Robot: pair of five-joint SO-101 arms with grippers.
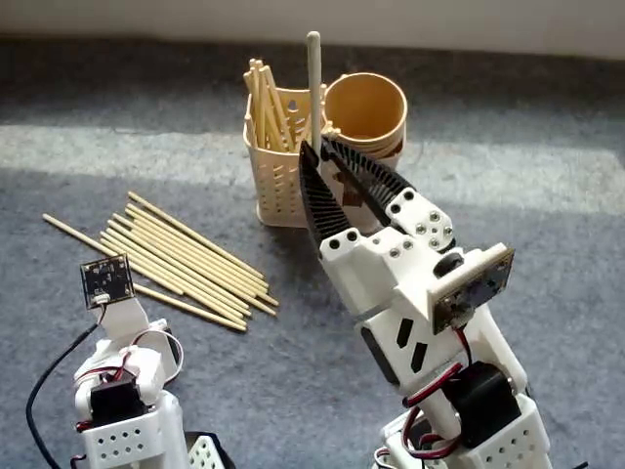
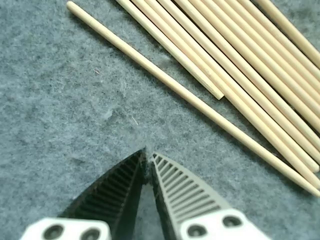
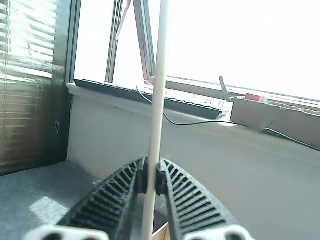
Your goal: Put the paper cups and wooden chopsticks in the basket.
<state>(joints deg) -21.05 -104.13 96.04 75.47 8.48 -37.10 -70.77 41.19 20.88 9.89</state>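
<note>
My right gripper [image 1: 314,154] is shut on one wooden chopstick [image 1: 313,88] and holds it upright above the cream basket [image 1: 280,186]. In the right wrist view the same chopstick [image 3: 157,115] rises between the black fingers [image 3: 120,187]. The basket holds several chopsticks [image 1: 266,106], and stacked paper cups [image 1: 365,109] sit at its right side. A spread of loose chopsticks [image 1: 181,256] lies on the carpet to the left. My left gripper [image 2: 148,156] hovers shut over bare carpet, just short of those chopsticks [image 2: 210,75], holding nothing.
Grey carpet [image 1: 547,215] covers the table area, with a sunlit band across the back. A wall and window stand beyond the basket in the right wrist view.
</note>
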